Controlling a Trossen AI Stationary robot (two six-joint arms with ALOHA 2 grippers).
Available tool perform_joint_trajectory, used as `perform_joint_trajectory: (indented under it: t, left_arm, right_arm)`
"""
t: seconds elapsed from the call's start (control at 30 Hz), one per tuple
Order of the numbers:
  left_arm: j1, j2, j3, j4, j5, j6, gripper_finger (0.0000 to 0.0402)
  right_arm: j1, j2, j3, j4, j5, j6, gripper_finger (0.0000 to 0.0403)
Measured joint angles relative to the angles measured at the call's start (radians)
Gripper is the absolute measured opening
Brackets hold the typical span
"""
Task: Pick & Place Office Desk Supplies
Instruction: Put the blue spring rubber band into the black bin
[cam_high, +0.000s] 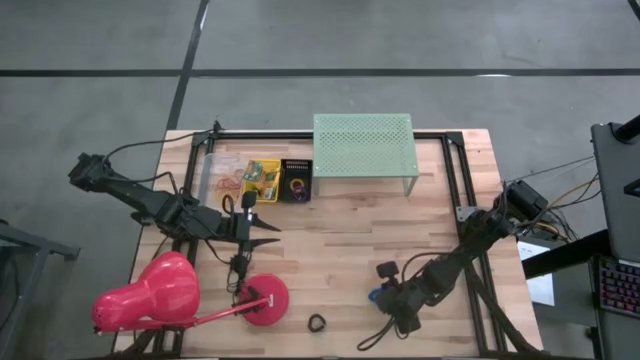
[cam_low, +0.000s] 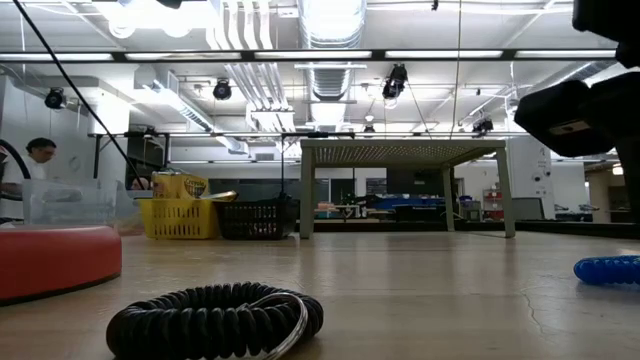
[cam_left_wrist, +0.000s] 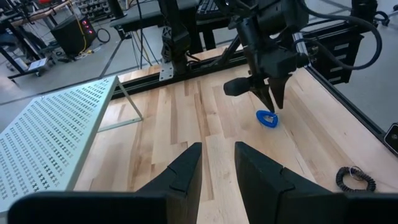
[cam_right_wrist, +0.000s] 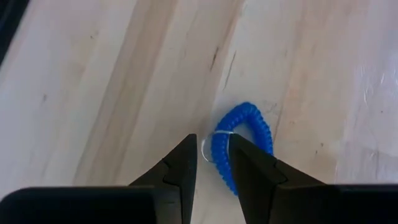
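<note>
Two loops lie nearest you: the black ring loop (cam_high: 317, 322) at the table's front edge, the blue ring loop (cam_right_wrist: 239, 146) under your right gripper (cam_right_wrist: 213, 163), fingers slightly parted, gripping nothing. Farther off, your left gripper (cam_left_wrist: 217, 169) hangs parted, empty.

A blue coil loop (cam_right_wrist: 241, 144) lies flat on the bench at five o'clock; a black loop (cam_high: 317, 322) at six; crayon boxes (cam_high: 262, 180) at eleven.

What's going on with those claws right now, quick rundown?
Right claw open, poised over blue ring loop lying on table, not gripped. Left claw open, empty, waiting mid-table. Black ring loop lies apart; nothing in the way.
</note>
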Motion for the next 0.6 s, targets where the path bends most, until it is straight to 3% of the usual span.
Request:
perform_joint_trajectory:
  t: [0.6]
  left_arm:
    - [0.000,0.000,0.000,0.000,0.000,0.000,0.0098]
  right_arm:
    - [0.000,0.000,-0.063,-0.026,0.001,0.001,0.0082]
